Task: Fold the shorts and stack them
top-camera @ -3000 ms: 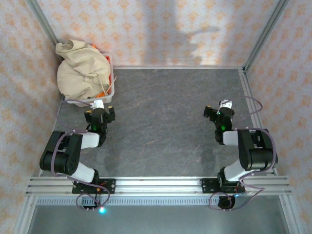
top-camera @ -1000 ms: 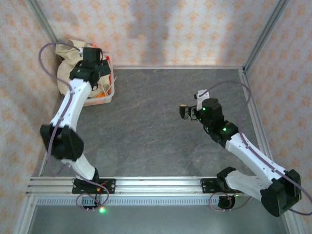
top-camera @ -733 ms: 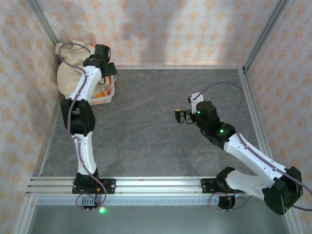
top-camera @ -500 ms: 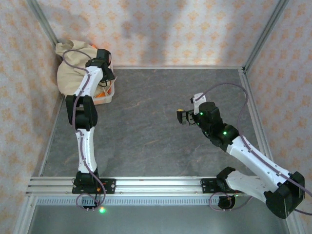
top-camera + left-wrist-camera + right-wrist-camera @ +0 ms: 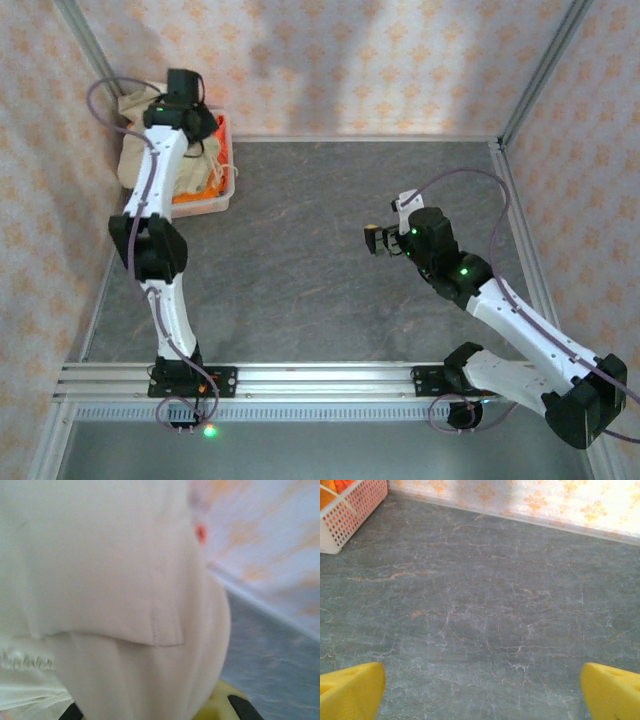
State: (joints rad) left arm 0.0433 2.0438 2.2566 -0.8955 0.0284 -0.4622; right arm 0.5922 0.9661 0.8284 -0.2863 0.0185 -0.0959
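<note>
1. There was one pair of beige shorts (image 5: 130,160).
2. Orange shorts (image 5: 193,190) showed too; their number could not be told.
3. There was one white mesh basket (image 5: 207,208).
4. There were two arms, left arm (image 5: 150,190) and right arm (image 5: 510,310).

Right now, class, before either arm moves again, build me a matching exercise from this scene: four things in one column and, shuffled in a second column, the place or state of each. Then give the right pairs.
Things:
1. left gripper
2. right gripper
3. orange shorts
4. white basket

Places and states:
A. open, over the bare table
B. at the table's far-left corner
C. shut on the beige shorts
D. lying inside the basket

Pairs: 1-C, 2-A, 3-D, 4-B
</note>
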